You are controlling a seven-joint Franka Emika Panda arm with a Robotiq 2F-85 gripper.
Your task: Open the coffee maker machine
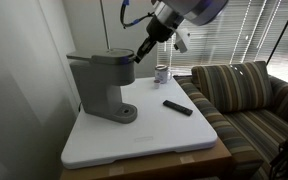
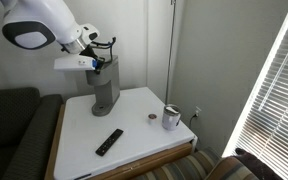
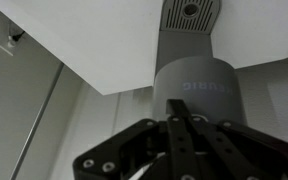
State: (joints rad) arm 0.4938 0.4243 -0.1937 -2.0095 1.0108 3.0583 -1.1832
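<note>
Both fingers (image 3: 174, 140) of my pincer (image 3: 181, 108) are pressed together with nothing between them. In the wrist view, the tips are at the rounded grey head of the coffee maker (image 3: 199, 90), straight ahead of me. Its round base shows further beyond my tips, on the white table (image 3: 94, 50). In an exterior view I come down slanting onto the overhanging end of the head, whose lid lies down. Whether I actually touch it, I cannot tell. Lower down and well away from me stand a cup (image 1: 162, 73) and a flat black remote (image 1: 178, 107), both apart from the machine.
</note>
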